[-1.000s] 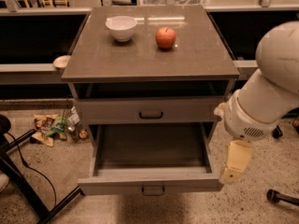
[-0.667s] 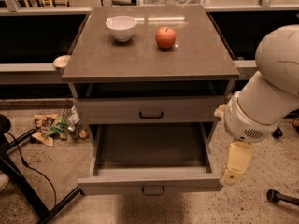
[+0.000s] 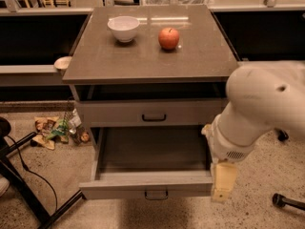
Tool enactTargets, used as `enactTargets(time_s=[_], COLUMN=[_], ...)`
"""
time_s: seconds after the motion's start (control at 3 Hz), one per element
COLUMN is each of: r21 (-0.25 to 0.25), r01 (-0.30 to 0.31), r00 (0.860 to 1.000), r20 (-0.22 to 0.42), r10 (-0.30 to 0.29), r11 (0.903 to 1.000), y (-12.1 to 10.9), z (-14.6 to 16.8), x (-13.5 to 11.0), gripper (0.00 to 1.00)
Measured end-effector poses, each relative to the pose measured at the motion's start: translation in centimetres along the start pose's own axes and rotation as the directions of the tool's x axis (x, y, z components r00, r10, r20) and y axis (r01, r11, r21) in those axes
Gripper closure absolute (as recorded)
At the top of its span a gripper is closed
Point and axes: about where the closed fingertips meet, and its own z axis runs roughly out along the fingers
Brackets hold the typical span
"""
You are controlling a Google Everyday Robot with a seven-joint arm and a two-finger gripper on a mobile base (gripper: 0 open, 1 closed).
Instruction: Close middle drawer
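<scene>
My gripper point(image 3: 223, 181), spread I cannot tell, hangs seemingly against the right end of the middle drawer point(image 3: 124, 185), its front running left-right.

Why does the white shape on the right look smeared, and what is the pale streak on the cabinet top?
Camera view: the white robot arm is soft-edged, perhaps from moving during the shot; its beige gripper hangs by the right front corner of the open grey middle drawer. Camera view: the streak is light glaring off the grey cabinet top; the drawer's tray is shadowed.
</scene>
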Motion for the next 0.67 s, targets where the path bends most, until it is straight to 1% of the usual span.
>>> enactTargets(time_s=[0.33,0.67], r21=[-0.027,-0.055], r01=[0.033,0.019], r00=[0.999,1.000], r20=[-0.025,-0.013], r10=[-0.033,-0.020], r11=[0.9991,0.9983], y=[1.4,2.4], z=[7.2,13.2], x=[-0.1,0.0], gripper=[0.00,0.00])
